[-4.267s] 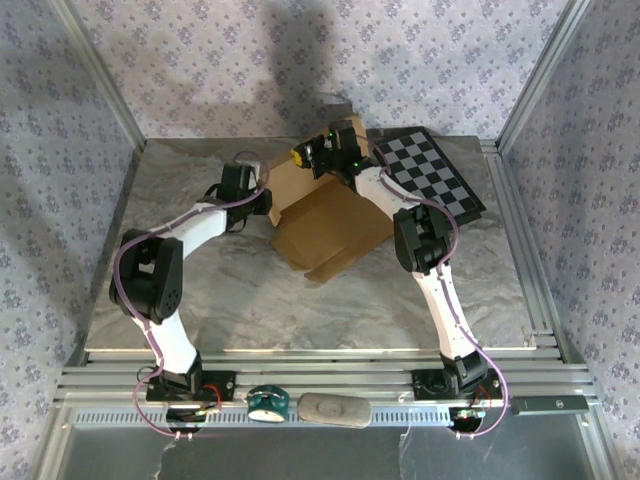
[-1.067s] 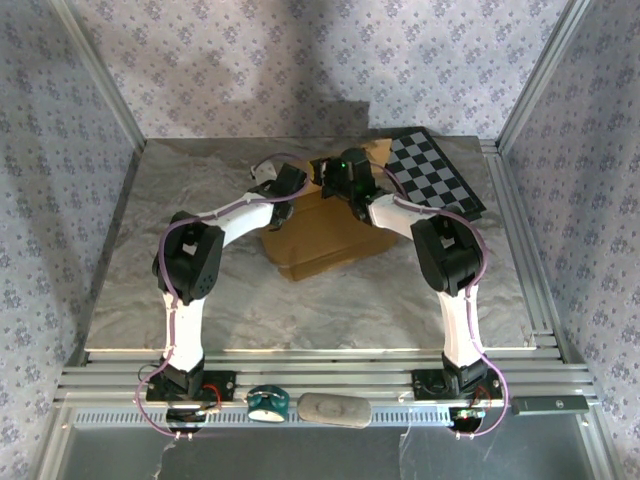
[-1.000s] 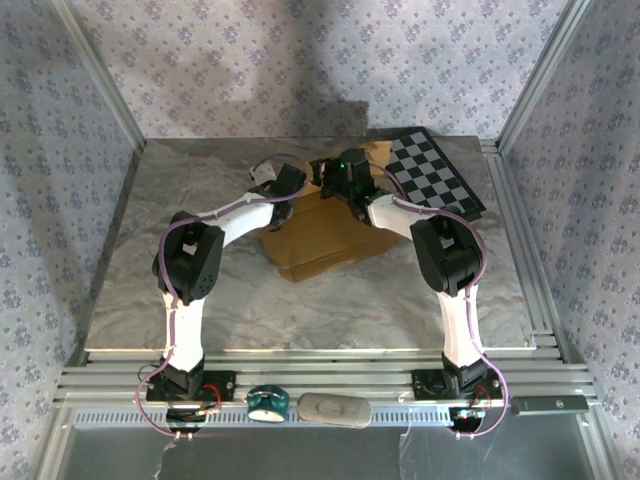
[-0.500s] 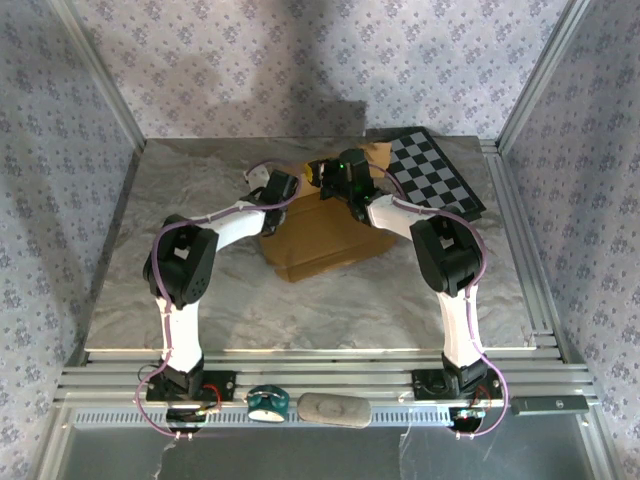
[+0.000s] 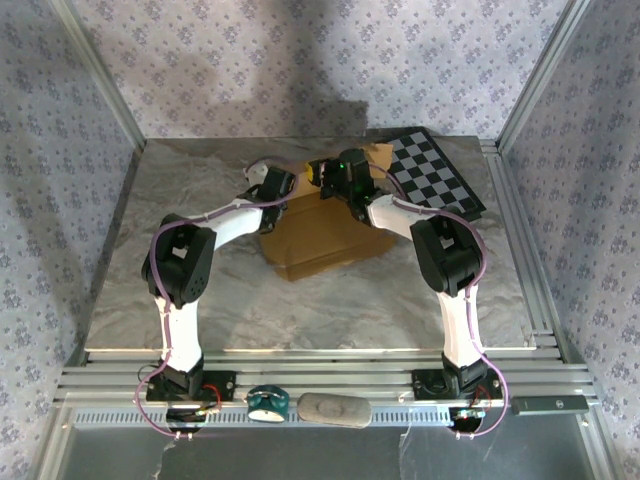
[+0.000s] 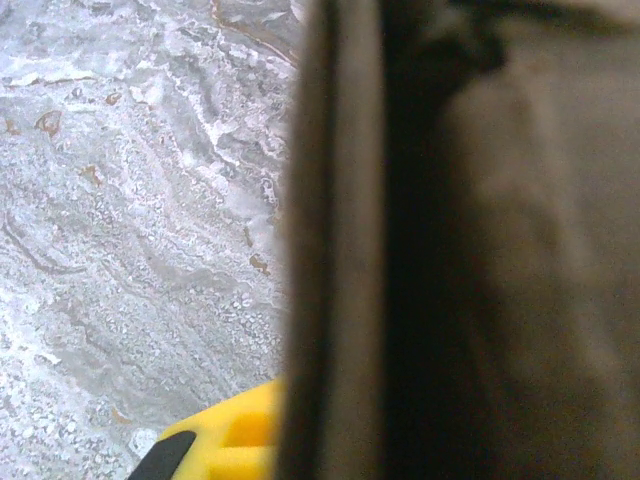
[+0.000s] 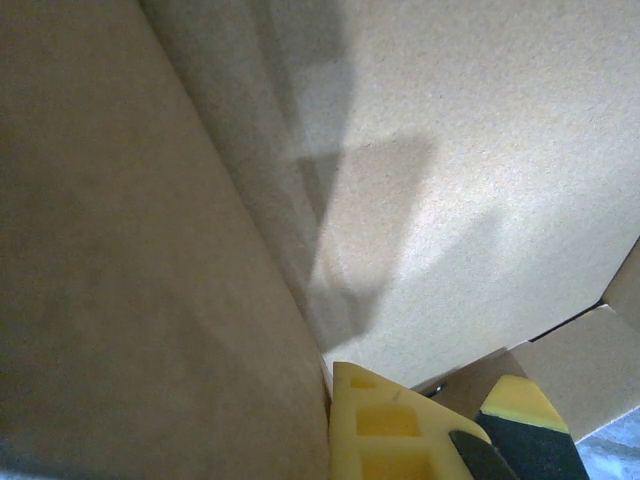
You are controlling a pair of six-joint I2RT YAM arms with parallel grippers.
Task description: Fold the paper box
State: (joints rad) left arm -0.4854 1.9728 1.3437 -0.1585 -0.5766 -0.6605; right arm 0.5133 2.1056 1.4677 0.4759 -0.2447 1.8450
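Note:
The paper box (image 5: 320, 240) is brown cardboard, lying mid-table with its walls partly raised. My left gripper (image 5: 284, 187) is at the box's back left corner. In the left wrist view an upright cardboard edge (image 6: 335, 250) runs straight through the jaws; one yellow finger (image 6: 215, 445) shows to its left and the other is hidden behind it, so the grip is shut on that wall. My right gripper (image 5: 326, 176) is at the box's back edge. Its yellow fingertips (image 7: 400, 430) are together, pressed beside a cardboard wall (image 7: 150, 260), with a pale panel (image 7: 450, 150) beyond.
A black-and-grey checkerboard panel (image 5: 435, 175) lies at the back right, close to the right arm. The marbled table (image 5: 180, 290) is bare at the front and left. A teal object (image 5: 267, 402) and a grey oblong (image 5: 333, 408) rest on the front rail.
My left gripper was partly open and has shut on the box wall. The right gripper has stayed shut while moving.

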